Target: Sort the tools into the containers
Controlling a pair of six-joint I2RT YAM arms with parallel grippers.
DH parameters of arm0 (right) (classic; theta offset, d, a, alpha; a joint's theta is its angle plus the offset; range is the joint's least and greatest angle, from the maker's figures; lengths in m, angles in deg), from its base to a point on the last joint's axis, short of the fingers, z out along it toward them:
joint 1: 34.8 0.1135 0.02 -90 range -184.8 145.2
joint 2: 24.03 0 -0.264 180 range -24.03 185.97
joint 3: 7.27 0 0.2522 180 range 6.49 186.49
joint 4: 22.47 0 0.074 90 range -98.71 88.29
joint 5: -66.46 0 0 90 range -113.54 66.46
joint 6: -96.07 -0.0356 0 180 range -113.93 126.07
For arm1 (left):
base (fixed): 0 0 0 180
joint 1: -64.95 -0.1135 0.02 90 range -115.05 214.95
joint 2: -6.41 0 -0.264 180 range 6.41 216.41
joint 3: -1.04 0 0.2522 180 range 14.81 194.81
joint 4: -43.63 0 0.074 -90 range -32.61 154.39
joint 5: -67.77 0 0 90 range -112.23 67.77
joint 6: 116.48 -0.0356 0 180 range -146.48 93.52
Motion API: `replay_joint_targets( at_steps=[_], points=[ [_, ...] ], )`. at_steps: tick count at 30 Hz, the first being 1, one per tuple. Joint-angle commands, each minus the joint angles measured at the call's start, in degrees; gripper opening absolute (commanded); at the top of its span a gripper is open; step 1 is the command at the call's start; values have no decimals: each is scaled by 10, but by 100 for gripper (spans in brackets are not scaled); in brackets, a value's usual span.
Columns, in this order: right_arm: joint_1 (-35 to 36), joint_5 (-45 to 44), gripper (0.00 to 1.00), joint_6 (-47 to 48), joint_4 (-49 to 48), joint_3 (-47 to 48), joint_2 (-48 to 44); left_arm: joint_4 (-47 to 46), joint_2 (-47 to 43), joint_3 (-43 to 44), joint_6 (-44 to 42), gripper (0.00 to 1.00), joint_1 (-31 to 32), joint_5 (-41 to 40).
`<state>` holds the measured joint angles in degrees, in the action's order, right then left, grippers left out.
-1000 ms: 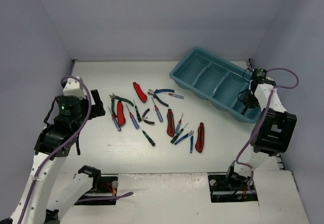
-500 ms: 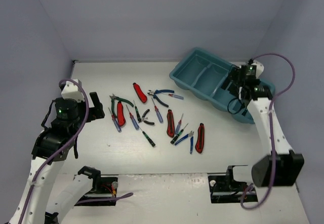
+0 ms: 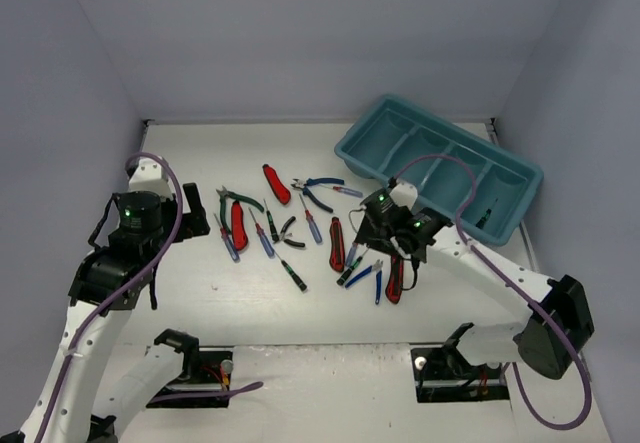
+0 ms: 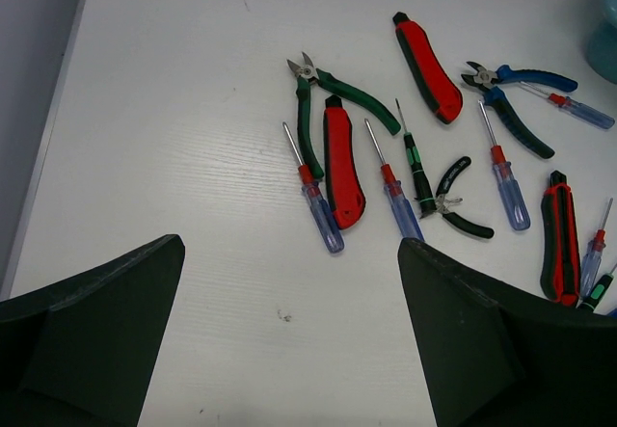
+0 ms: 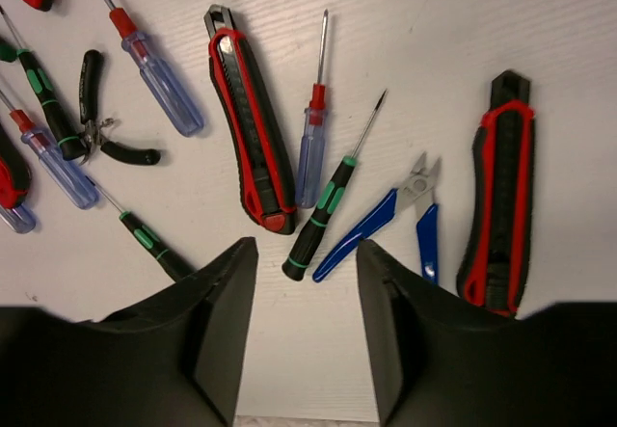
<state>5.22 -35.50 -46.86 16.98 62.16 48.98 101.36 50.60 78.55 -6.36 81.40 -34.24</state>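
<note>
Hovering half-open, the right gripper (image 5: pixel 307 273) sits over the green-black screwdriver (image 5: pixel 328 205), which lies between a red utility knife (image 5: pixel 249 128) and blue pliers (image 5: pixel 364 226). Best to pinch its handle alone, clear of both neighbours. The left gripper (image 4: pixel 291 253) hangs agape.

Pale lilac walls (image 3: pixel 300 33), white tabletop (image 3: pixel 200 153), even light

Top external camera: high beyond the 6 o'clock edge of the white table (image 3: pixel 200 153), facing 12 o'clock, far. Wrist cameras: close, facing down. All views share the red-and-black plastic utility knife (image 5: pixel 249 123).
</note>
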Motion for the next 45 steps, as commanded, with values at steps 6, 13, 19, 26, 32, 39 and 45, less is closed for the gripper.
replay_joint_targets(
  at_steps=[6,13,19,26,32,39,45],
  points=[
    [83,-55,30,-144,-34,-26,79,-7,17,12,20,92,3,11],
    [101,-36,28,-166,-72,-51,120,2,15,6,18,92,3,5],
    [103,-28,26,-170,-108,-66,155,5,14,6,14,92,3,6],
    [102,-17,26,-177,-126,-77,196,11,15,4,8,92,3,2],
    [102,-27,11,-198,-129,-112,182,13,13,0,4,92,3,-6],
    [100,-87,0,-177,-83,-74,103,12,27,21,4,92,3,-8],
    [-10,-149,0,-79,16,12,19,12,36,36,4,92,3,-8]
  ],
)
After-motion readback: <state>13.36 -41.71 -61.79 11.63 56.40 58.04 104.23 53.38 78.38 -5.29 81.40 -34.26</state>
